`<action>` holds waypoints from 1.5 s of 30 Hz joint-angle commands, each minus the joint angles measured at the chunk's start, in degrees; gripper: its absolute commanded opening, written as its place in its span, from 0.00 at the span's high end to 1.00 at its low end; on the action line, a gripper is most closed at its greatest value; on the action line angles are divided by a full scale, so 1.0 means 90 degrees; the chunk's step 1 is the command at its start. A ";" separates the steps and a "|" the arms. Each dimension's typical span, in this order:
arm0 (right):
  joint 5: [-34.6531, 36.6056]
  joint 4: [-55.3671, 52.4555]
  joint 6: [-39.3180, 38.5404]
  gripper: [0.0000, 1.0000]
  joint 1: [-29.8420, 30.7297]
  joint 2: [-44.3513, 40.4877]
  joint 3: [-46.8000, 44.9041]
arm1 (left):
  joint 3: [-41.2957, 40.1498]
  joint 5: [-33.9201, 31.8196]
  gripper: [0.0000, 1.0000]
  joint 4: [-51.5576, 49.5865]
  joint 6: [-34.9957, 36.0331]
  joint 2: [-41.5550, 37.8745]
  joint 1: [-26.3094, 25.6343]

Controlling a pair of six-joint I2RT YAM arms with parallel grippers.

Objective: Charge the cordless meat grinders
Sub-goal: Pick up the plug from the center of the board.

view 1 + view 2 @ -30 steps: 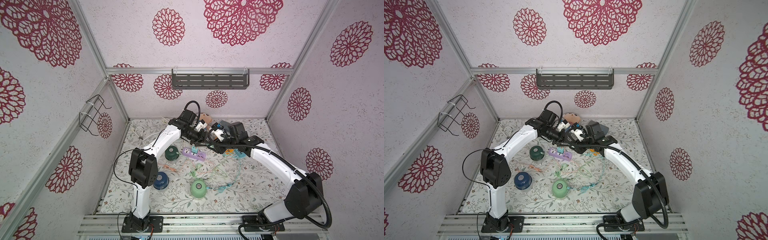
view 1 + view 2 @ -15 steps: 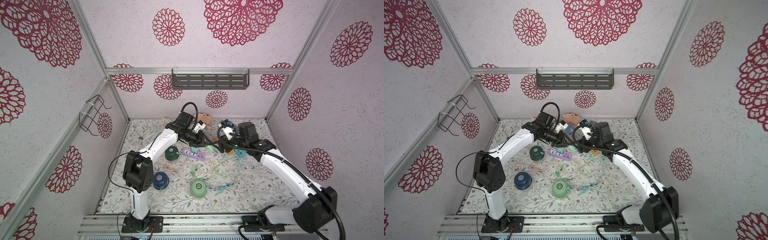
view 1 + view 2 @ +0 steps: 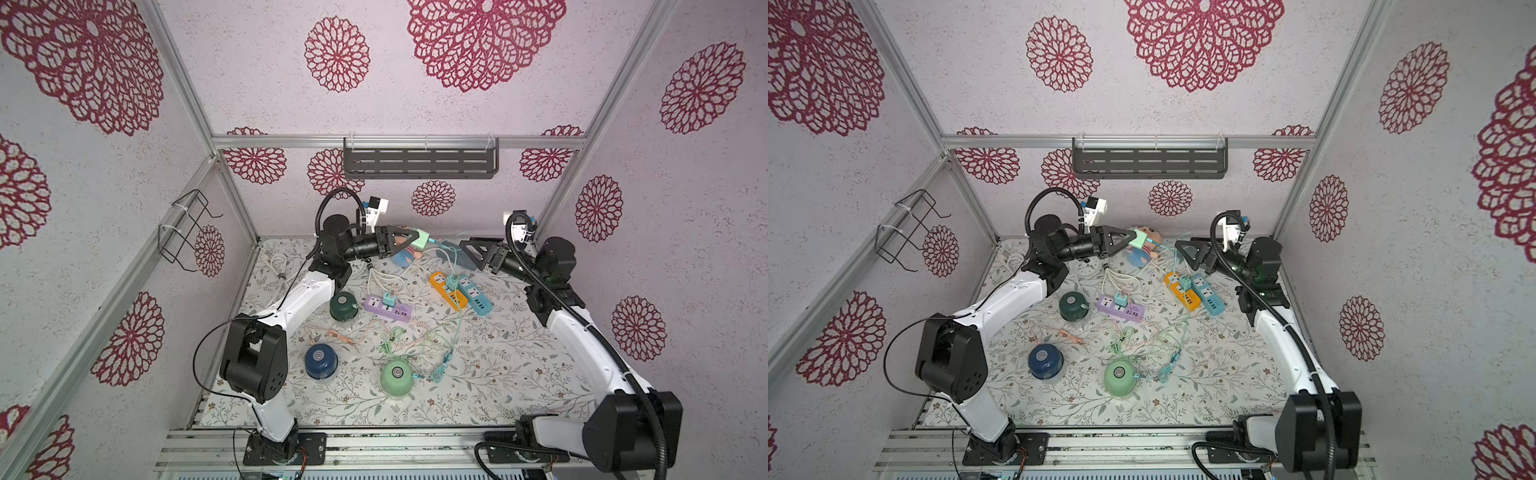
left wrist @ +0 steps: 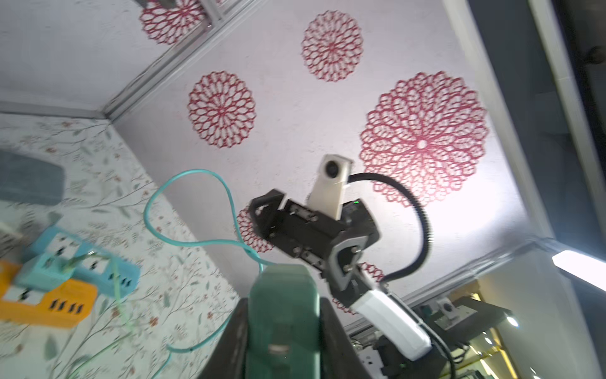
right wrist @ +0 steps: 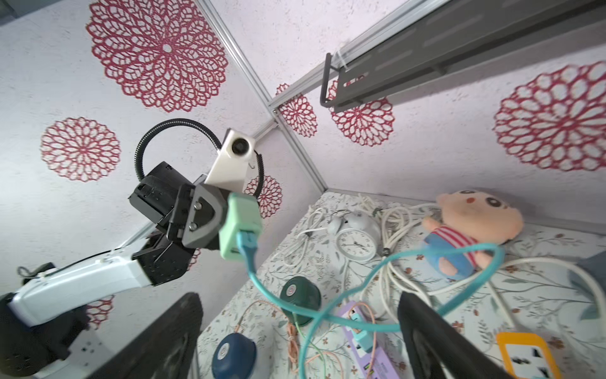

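Left hand (image 3: 1128, 238): I see it raised over the back of the counter (image 3: 519, 374), upper middle of both top views, clamped narrow on a light green adapter (image 5: 241, 226).
Right hand (image 3: 467, 250): upper right of centre, pointing at the left hand with a gap between them. Its jaws are spread wide and I see nothing gripped.
Teal cable (image 5: 259, 282): plugged into the adapter's free end, it hangs in a loop down toward the counter.
Dark green grinder (image 3: 343, 305): upright on the counter, left of centre, just beside the left end of the purple power strip (image 3: 388, 307).
Navy grinder (image 3: 320, 360): upright, lower left of centre, well apart from both hands.
Light green grinder (image 3: 397, 376): upright, lower centre, with a teal connector at its right edge.
Orange power strip (image 3: 449, 291) and blue power strip (image 3: 476, 295): side by side, right of centre, below the right hand.
Back of the counter: a plush doll (image 5: 472, 226) and a white alarm clock (image 5: 355, 241) lie among white cords.
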 commanded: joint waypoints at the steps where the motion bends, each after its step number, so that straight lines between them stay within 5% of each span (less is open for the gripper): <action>1: -0.0576 0.2132 0.1333 0.03 0.0038 0.0268 0.0217 | 0.0340 -0.0171 1.00 0.2172 -0.1465 0.0457 0.0002; 7: -0.0763 0.3106 0.2018 0.05 0.0425 0.0774 0.0556 | 0.0354 -0.0293 1.00 0.1709 -0.1175 0.0505 -0.0022; 16: -0.0360 0.2432 0.1472 0.11 0.1177 0.1038 0.1037 | 0.0111 -0.0421 1.00 0.0798 -0.0484 0.0257 -0.0057; 22: 0.0020 0.1942 0.1365 0.27 0.1304 0.1394 0.1364 | 0.0065 -0.0441 1.00 0.1113 -0.0639 0.0274 -0.0064; 27: 0.0130 0.1990 0.1424 0.28 0.1386 0.1523 0.1406 | 0.0033 -0.0436 1.00 0.1188 -0.0666 0.0273 -0.0074; 35: 0.0129 0.2048 0.1543 0.53 0.1544 0.1751 0.1631 | -0.0035 -0.0431 1.00 0.1368 -0.0802 0.0360 -0.0078; 45: 0.0121 0.2073 0.1699 0.69 0.1550 0.1956 0.1740 | -0.0170 -0.0392 1.00 0.1081 -0.0514 0.0306 -0.0105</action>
